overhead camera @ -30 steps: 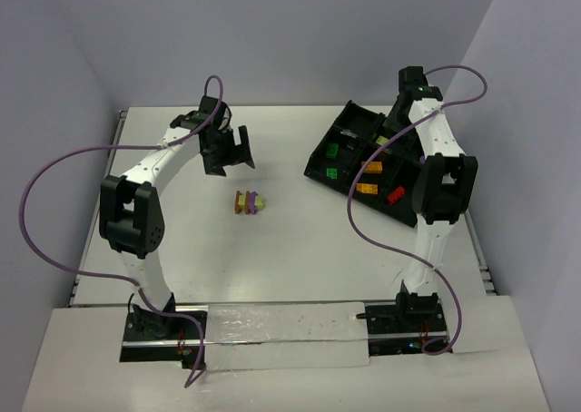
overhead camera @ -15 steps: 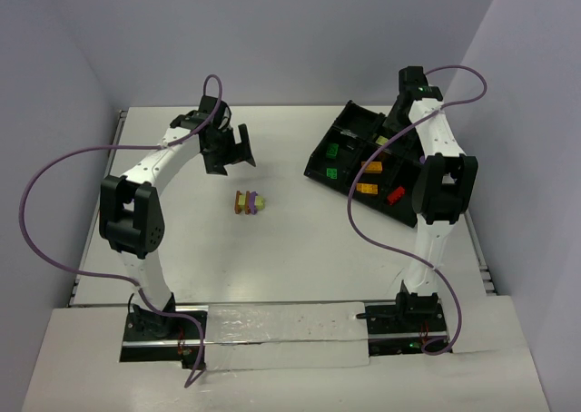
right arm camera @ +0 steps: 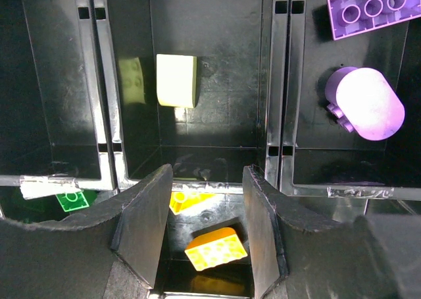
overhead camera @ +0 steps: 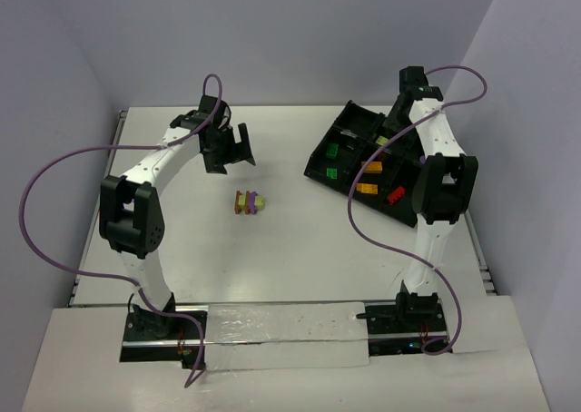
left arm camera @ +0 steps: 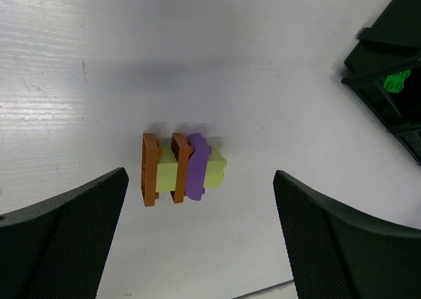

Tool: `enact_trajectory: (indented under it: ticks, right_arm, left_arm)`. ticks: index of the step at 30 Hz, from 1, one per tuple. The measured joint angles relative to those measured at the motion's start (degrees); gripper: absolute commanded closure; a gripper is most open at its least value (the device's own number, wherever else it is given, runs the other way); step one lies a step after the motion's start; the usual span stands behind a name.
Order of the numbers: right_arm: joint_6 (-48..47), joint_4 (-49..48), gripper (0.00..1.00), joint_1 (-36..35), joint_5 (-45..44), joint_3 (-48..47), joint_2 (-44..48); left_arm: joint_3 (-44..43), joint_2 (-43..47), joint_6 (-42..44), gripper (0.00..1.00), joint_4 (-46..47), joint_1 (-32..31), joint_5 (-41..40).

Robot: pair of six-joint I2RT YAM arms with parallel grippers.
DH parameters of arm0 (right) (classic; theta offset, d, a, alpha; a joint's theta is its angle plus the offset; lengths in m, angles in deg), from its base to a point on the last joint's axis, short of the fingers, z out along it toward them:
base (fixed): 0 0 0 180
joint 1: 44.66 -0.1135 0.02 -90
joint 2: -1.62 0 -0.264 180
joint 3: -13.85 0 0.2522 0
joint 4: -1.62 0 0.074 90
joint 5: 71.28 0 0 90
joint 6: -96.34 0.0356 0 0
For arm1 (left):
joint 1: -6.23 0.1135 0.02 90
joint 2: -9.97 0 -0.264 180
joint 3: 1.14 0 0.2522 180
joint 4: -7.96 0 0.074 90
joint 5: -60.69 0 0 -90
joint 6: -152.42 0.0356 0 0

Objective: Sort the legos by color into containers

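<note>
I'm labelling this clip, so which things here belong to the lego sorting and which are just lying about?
Part of the job: stacked brick cluster, black divided tray, yellow-green brick, rounded purple brick, orange brick, green brick, red brick.
Just there: purple cables, clear sheet at the near edge.

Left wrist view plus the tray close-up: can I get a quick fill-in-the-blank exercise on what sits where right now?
The brick cluster lies on the table beneath the open ______ claw.
It combines orange, yellow-green and ______ pieces.
In the right wrist view, the compartment just right of the pale yellow brick holds ______ purple pieces.
Missing words: left; purple; two.
</note>
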Motion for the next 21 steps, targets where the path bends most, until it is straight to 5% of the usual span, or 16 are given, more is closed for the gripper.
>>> enact_trajectory:
  ticks: [21]
  right_arm:
    - [-0.15, -0.06, 0.45, 0.46, 0.59, 0.02, 0.00]
  left_arm:
    - [0.00, 0.00, 0.08, 0.01, -0.06, -0.16, -0.71]
